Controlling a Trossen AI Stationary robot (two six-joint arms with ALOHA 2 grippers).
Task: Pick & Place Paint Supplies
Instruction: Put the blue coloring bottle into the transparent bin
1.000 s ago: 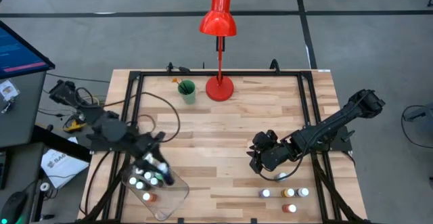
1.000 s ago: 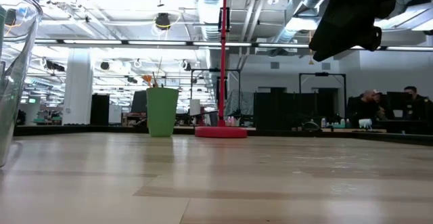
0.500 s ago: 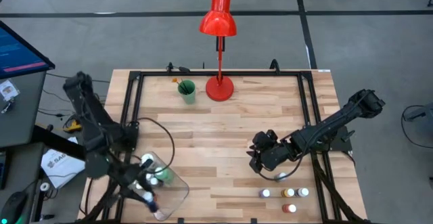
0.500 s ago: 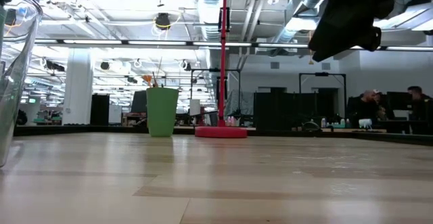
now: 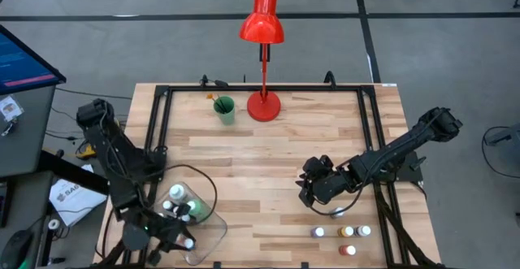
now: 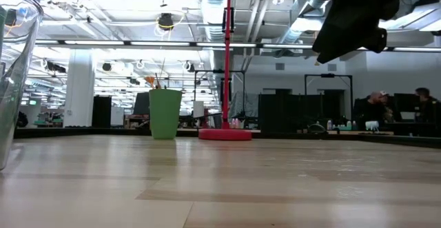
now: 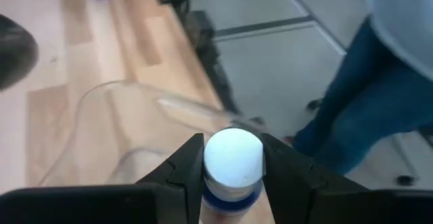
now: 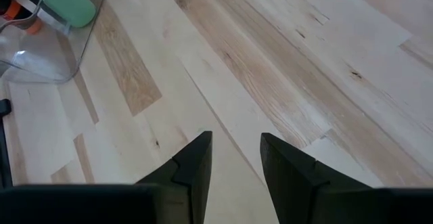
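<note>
My left gripper (image 5: pixel 180 240) is at the near left of the table, over the near-left part of the clear plastic tray (image 5: pixel 213 235). It is shut on a small paint bottle (image 7: pixel 233 163) with a white cap and a blue band under it. Inside the tray lie a larger green bottle (image 5: pixel 180 197) and a few small bottles (image 5: pixel 185 212). Several more small bottles (image 5: pixel 347 232) stand on the table at the near right. My right gripper (image 5: pixel 311 194) hovers right of centre; its fingers (image 8: pixel 233 163) are open over bare wood. My left gripper pinches the small bottle between its two fingers, which lie on either side of the white cap (image 7: pixel 213 158) and the blue part just under it. The cap's round top faces the wrist camera. The bottle's lower end is hidden behind the gripper.
A green cup (image 5: pixel 224 109) with brushes and a red desk lamp (image 5: pixel 263 102) stand at the far edge. A black frame (image 5: pixel 159 131) runs along the table's sides. The tray's wall (image 6: pixel 14 76) rises at the left of the low view. A person's legs (image 7: pixel 365 109) stand beyond the table's edge.
My left arm has swung from over the tray's far part toward the table's near edge and has sunk. Its gripper has turned and now points across the tray's near-left corner. My right arm has kept still.
</note>
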